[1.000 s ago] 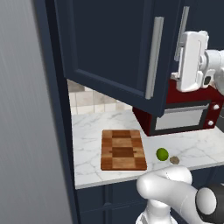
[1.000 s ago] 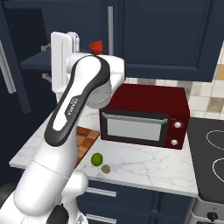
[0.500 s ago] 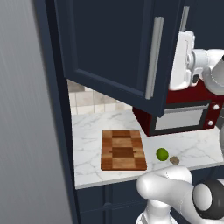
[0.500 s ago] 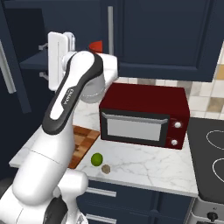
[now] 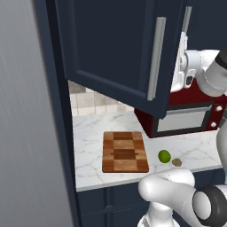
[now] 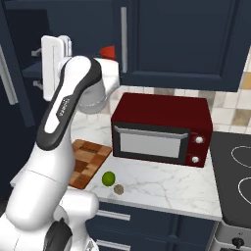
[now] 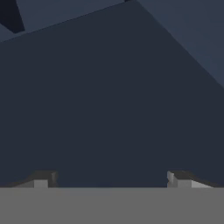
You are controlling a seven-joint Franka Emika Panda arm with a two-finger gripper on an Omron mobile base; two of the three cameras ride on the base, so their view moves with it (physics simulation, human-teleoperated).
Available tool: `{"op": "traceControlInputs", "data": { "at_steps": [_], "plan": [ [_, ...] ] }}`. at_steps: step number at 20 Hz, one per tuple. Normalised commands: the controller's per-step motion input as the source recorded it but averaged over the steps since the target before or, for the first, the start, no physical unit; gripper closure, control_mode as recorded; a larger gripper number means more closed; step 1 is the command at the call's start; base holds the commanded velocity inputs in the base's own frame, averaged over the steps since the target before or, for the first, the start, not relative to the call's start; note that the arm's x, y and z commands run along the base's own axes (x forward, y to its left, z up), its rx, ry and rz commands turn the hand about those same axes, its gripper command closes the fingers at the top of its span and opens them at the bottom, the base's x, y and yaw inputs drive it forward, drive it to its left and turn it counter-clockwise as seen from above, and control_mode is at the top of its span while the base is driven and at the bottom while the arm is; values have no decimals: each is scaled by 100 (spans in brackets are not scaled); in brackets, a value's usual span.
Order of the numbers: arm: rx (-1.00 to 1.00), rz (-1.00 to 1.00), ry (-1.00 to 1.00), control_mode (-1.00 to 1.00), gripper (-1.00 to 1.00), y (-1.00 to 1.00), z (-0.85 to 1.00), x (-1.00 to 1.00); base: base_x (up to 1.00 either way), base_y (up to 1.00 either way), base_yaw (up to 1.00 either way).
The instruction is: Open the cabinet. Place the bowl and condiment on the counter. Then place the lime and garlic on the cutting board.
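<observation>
- The tool (image 7: 111, 179) is wide open and holds nothing, up by the open cabinet (image 5: 115, 48).
- The lime (image 5: 164, 156) and garlic (image 5: 177, 162) lie on the worktop (image 5: 88, 146), at 3 o'clock from the cutting board (image 5: 125, 151).
- The red bowl (image 6: 108, 51) peeks out inside the cabinet.

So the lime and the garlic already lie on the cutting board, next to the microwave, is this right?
Not quite. In the left base view the lime and garlic lie on the bare counter, right of the cutting board, not on it. They are indeed near the microwave.

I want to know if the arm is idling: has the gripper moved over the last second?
Yes. In the left base view the gripper has shifted left, closer to the open cabinet door's silver handle, but at about the same height against the red microwave.
</observation>
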Motion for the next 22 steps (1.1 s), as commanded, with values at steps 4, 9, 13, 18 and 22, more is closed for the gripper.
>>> {"op": "traceControlInputs", "data": {
  "at_steps": [4, 9, 13, 18, 22],
  "plan": [
    [0, 0, 0, -100, -100, 35, 0, -38, 0, 0, 0],
    [0, 0, 0, -100, -100, 39, 0, -46, 0, 0, 0],
    [0, 0, 0, -100, -100, 48, 0, -42, 0, 0, 0],
    [-2, 0, 0, -100, -100, 66, 0, -13, 0, 0, 0],
    [-5, 0, 0, -100, -100, 89, -5, 0, 0, 0, 0]
  ]
}}
